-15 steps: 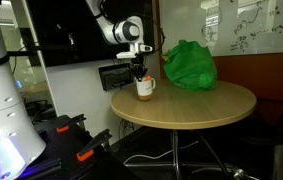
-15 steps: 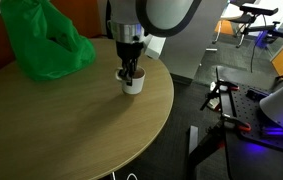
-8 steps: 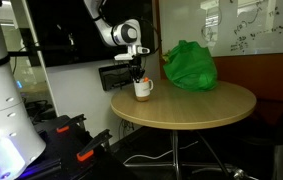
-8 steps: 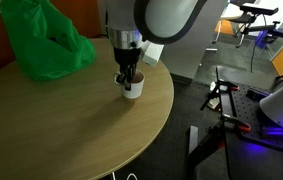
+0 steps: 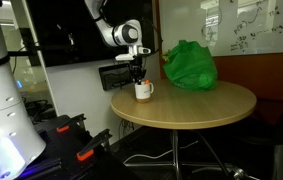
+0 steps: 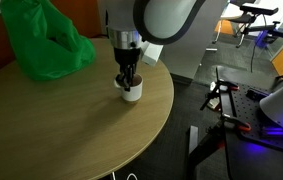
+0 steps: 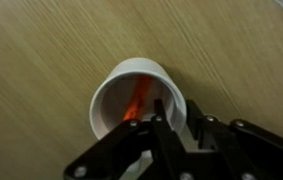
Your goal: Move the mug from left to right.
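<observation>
A white mug with an orange streak inside stands near the edge of the round wooden table. It shows in both exterior views and in the wrist view. My gripper comes straight down onto it. In the wrist view the gripper has one finger inside the mug and one outside, opening around the mug's wall. I cannot tell whether the mug's base touches the table.
A crumpled green bag lies on the table beside the mug, also seen from the other side. A dark screen hangs behind the arm. Black floor equipment stands past the table's edge.
The gripper and the mug have hardly moved. The gripper is opening.
</observation>
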Available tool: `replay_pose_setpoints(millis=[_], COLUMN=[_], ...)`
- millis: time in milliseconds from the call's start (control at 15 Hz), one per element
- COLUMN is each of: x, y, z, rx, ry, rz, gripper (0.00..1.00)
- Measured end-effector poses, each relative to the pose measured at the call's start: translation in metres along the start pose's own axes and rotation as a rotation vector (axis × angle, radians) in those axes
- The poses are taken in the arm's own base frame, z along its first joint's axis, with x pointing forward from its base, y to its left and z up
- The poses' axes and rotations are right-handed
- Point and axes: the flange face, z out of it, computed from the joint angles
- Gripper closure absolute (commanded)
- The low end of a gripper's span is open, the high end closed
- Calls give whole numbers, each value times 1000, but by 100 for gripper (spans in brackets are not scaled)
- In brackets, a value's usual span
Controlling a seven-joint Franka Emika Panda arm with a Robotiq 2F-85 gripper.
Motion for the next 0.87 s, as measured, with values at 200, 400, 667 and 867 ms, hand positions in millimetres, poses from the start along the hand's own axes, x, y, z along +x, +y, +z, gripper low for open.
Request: replay_pose_setpoints(millis=[200,400,667,867], x=[3,4,-6,-15], y=[1,2,7,14], z=[-13,-43,-79,-101], rx=[2,6,-13,-27], ry=[22,58,44,51], rz=[3,5,-1,-2], gripper=[16,0,0,0])
